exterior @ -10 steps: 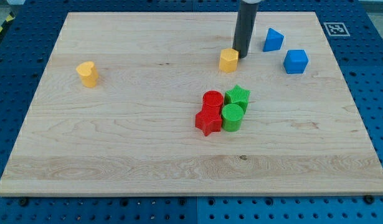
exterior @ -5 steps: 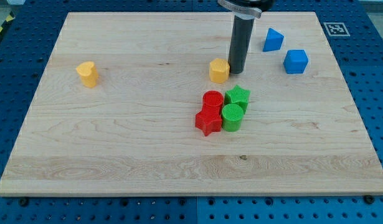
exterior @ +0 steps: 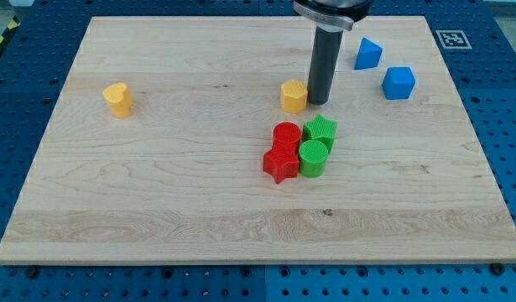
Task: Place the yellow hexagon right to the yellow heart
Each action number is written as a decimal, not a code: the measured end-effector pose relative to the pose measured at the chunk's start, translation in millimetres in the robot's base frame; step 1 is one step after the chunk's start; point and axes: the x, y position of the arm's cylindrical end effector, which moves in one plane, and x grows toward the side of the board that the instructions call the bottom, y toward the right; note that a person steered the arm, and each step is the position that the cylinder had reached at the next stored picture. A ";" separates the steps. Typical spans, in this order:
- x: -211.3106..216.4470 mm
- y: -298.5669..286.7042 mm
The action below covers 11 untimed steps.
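Observation:
The yellow hexagon [exterior: 294, 96] sits on the wooden board, above the view's centre. The yellow heart [exterior: 117, 99] stands far off at the view's left, at about the same height in the view. My tip [exterior: 320, 102] is just to the right of the yellow hexagon, close against its right side. The dark rod rises from there to the view's top.
A red cylinder [exterior: 286, 136], a red star [exterior: 280, 163], a green star [exterior: 321, 130] and a green cylinder [exterior: 313, 157] cluster just below the hexagon. Two blue blocks [exterior: 367, 54] [exterior: 398, 82] lie at the upper right. The board's edge [exterior: 258, 258] runs along the bottom.
My tip has moved down and to the left, pushing the yellow hexagon leftward and slightly downward toward the cluster's upper side. The other blocks have not moved.

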 end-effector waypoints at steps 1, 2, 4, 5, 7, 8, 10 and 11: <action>0.0 -23.1; 0.0 -49.6; 7.7 -104.9; 11.9 -136.3; 12.0 -188.2; 12.0 -188.2; 22.8 -205.8; 22.9 -205.9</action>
